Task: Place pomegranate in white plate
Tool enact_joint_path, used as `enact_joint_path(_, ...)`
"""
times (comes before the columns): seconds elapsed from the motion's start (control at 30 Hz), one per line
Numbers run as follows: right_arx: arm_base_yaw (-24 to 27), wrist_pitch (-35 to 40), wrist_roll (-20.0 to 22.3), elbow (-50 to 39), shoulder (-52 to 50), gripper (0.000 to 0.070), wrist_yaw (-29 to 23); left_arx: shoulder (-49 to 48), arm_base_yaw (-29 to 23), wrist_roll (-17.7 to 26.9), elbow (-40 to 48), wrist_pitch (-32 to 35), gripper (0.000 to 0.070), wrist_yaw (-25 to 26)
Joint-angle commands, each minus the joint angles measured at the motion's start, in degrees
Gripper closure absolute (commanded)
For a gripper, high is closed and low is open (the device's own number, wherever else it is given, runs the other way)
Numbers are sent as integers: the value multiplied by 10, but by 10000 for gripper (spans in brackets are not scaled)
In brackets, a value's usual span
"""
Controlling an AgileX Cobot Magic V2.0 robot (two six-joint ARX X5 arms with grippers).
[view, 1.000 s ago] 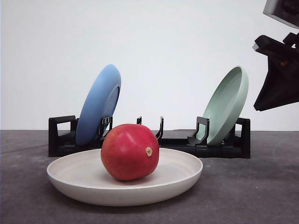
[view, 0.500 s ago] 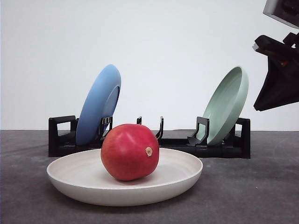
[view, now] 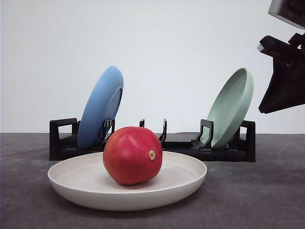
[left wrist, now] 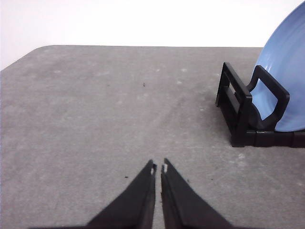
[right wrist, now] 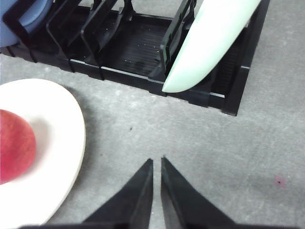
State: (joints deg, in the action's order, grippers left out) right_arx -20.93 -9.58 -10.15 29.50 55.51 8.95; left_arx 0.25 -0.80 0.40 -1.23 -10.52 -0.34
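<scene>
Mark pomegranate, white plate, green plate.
pomegranate (view: pixel 131 155), front view, middle of the red skin
white plate (view: pixel 186 183), front view, bare right rim
green plate (view: pixel 231 107), front view, middle of its face

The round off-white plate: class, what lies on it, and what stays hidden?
A glossy red pomegranate rests in the shallow off-white plate, its tan nub facing front-right. The plate surface directly beneath the fruit is covered.

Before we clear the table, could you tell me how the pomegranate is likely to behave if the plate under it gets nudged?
The pomegranate looks round and glossy, so it would probably roll rather than slide. The white plate is shallow with a low raised rim, which might stop a slow roll but likely not a sharp push. Its smooth skin may also be slippery for narrow fingertips.
</scene>
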Motion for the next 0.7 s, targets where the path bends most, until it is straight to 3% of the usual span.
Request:
enact_joint_path(0.0, -3, 6, -2, 3, 2, 677, 0, -1, -1, -2, 5, -2, 700, -3)
enact_joint_path(0.53, -3, 5, -2, 3, 0, 677, 0, -1, -1, -2, 5, -2, 700, -3)
enact_joint_path(0.6, -2, 1, 8, 3, -12, 677, -2, -1, -1, -2, 5, -2, 700, -3)
enact_joint_path(0.67, -1, -6, 48, 2, -32, 677, -4, -1, -1, -2, 5, -2, 700, -3)
